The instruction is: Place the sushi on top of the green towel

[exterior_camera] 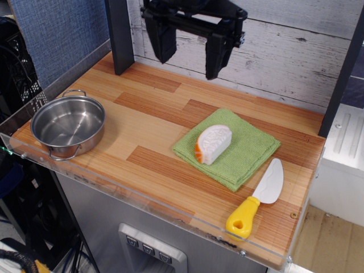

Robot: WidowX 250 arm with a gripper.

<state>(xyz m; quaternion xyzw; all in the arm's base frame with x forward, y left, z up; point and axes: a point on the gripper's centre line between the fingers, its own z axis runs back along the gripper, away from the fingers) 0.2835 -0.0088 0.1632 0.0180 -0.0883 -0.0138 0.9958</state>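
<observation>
Setting: wooden plank surface (153, 122) with a clear acrylic front lip, whitewashed board wall behind.
Near edge: toy knife with a white blade and yellow handle (257, 200) lies just beside the towel's right corner, apart from the sushi.
Left side: round stainless steel pot with two loop handles (68, 125), well apart from everything else.
Sushi location: small oval toy sushi with a white ridged top and an orange edge (212, 144) rests on the folded light-green terry towel (250, 151), toward its left half and within the cloth's outline — the placing looks done.
Sushi axis: long axis runs diagonally, orange end toward the near left, white end toward the far right.
Sushi handling: likely light, rigid plastic, smooth on the sides and a bit slippery; best taken across its short width, at the middle of the flanks.
Towel handling: soft and limp — it would bunch if pushed.
Pincer: black two-fingered pincer (189, 45) hangs high at the back wall, fingers spread wide, nothing between them, well clear of the sushi.
</observation>
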